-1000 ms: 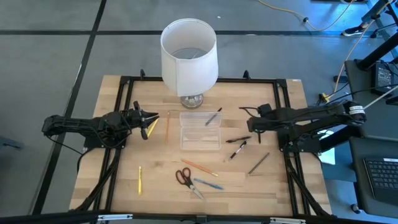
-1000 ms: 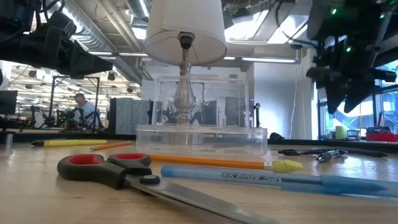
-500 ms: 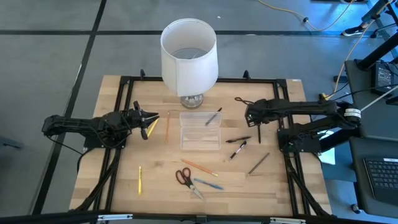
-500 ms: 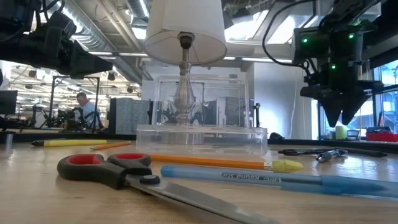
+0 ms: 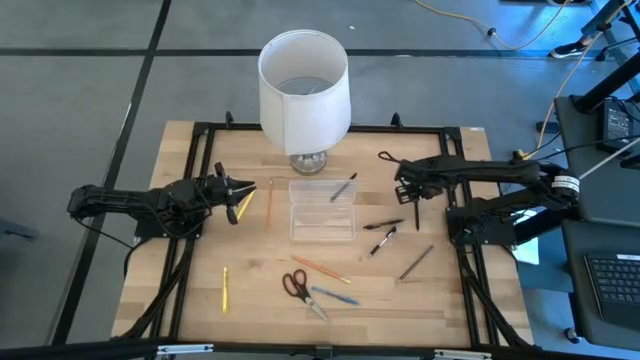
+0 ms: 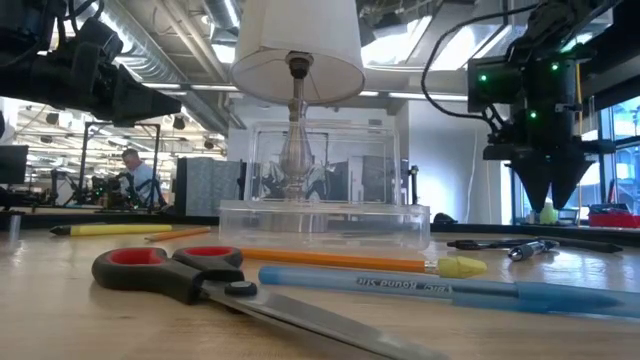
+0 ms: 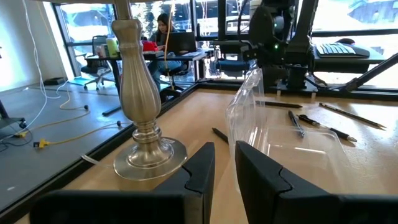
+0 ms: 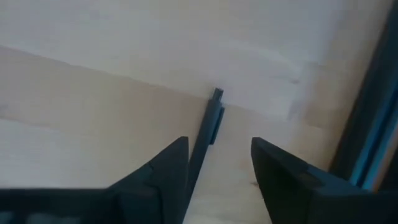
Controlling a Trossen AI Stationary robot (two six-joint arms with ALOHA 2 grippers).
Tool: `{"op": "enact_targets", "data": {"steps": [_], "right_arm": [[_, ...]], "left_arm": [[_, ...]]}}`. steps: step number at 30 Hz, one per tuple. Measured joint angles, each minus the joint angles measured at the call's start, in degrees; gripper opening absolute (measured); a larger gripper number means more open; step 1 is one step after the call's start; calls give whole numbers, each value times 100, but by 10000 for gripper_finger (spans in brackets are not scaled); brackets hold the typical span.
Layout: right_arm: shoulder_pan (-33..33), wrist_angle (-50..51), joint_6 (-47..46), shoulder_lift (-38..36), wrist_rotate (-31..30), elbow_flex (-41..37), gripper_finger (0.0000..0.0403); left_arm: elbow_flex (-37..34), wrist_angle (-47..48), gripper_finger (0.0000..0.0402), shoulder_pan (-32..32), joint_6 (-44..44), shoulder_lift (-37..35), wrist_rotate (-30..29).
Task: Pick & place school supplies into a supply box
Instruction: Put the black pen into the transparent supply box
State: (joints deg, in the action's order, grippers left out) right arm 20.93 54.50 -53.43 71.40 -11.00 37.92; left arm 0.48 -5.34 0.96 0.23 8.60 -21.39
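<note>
The clear supply box (image 5: 322,208) lies mid-table with its lid (image 7: 261,93) raised and nothing inside. My right gripper (image 8: 219,146) is open and points down at the box's right, its fingers astride a dark pen (image 8: 208,134) on the table without touching it. More dark pens (image 5: 383,224) lie nearby. Scissors (image 5: 296,285), an orange pencil (image 5: 320,270), a blue pen (image 5: 335,296) and a yellow pencil (image 5: 224,288) lie flat near the front edge. My left gripper (image 7: 224,152) waits level at the box's left, a narrow gap between its fingers, nothing in it.
A white-shaded lamp (image 5: 304,90) stands on its metal base (image 7: 140,118) just behind the box. A black frame (image 5: 452,160) runs around the tabletop. A yellow pencil (image 5: 244,205) and an orange one (image 5: 269,200) lie between my left gripper and the box.
My right gripper has swung toward the table's far edge, sunk, and tipped until it points almost straight down over the dark pen. Its fingers have stayed open.
</note>
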Motion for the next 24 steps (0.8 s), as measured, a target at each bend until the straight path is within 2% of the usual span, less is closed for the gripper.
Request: {"op": "enact_targets", "data": {"steps": [10, 19, 24], "right_arm": [[19, -1537, 127, 15, 194, -941, 178], [17, -1729, 113, -9, 187, -1191, 178], [17, -1718, 462, -5, 187, -1199, 156]], "left_arm": [[1, 0, 59, -1, 0, 0, 0], [-1, 0, 59, -1, 5, 0, 0], [-1, 0, 59, 0, 2, 0, -2]]}}
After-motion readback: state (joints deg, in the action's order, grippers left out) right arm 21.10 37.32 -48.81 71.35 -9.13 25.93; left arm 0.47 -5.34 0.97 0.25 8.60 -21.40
